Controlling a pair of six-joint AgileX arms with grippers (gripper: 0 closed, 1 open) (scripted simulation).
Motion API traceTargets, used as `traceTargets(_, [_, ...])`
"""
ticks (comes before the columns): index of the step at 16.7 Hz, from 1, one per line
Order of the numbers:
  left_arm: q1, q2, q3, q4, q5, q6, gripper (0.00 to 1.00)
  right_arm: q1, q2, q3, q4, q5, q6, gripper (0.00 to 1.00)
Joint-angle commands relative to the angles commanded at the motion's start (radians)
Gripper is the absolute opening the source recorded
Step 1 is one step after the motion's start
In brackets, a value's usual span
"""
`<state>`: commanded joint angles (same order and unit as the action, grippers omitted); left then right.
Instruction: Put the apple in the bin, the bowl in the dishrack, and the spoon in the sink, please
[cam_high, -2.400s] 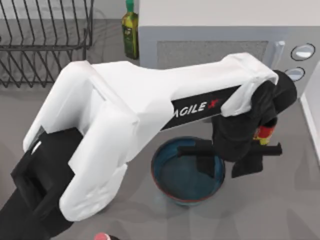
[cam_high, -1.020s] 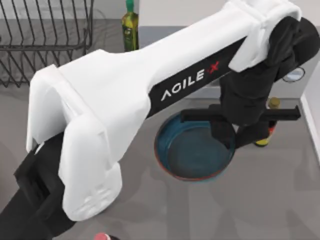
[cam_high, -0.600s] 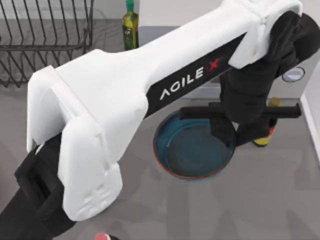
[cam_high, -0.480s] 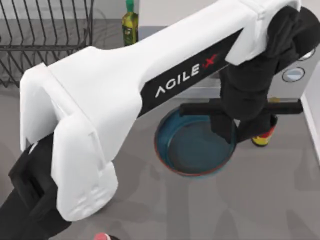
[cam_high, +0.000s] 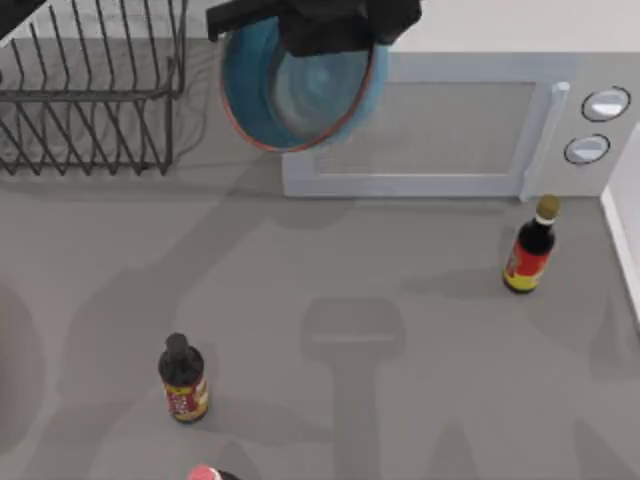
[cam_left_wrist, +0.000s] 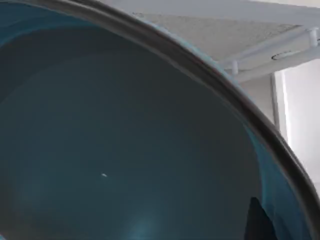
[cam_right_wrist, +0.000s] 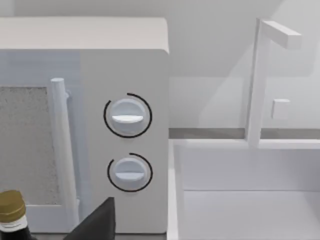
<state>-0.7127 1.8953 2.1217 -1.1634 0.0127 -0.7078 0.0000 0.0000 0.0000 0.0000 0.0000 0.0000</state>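
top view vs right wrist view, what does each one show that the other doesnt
The top view alone shows the bowl lifted in the left gripper just right of the dishrack, plus a dark bottle low on the table's left part. The right wrist view alone shows the white sink basin with its faucet beside the microwave. Both show the microwave with its two dials, and the red-labelled bottle in front of it, whose gold cap is what the wrist view catches.
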Motion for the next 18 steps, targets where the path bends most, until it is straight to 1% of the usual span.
traceTargets(3, [0.191,-0.291,-0.203,0.234,0.02,0.138,0.0,0.0,0.0,0.0,0.0,0.0,0.0,1.0])
traceTargets(7, [0.472,-0.649,-0.509,0.542,0.07,0.348,0.0,0.0,0.0,0.0,0.0,0.0,0.0,1.0])
traceTargets(11, [0.719,-0.895,-0.803,0.789,0.134,0.556,0.0,0.0,0.0,0.0,0.0,0.0,0.0,1.0])
traceTargets(13, [0.809,-0.962,-0.913,0.871,0.164,0.64,0.0,0.0,0.0,0.0,0.0,0.0,0.0,1.0])
traceTargets(15, [0.87,-0.996,-0.982,0.921,0.185,0.697,0.0,0.0,0.0,0.0,0.0,0.0,0.0,1.0])
traceTargets(18, [0.894,-1.005,-1.008,0.938,0.194,0.72,0.0,0.0,0.0,0.0,0.0,0.0,0.0,1.0])
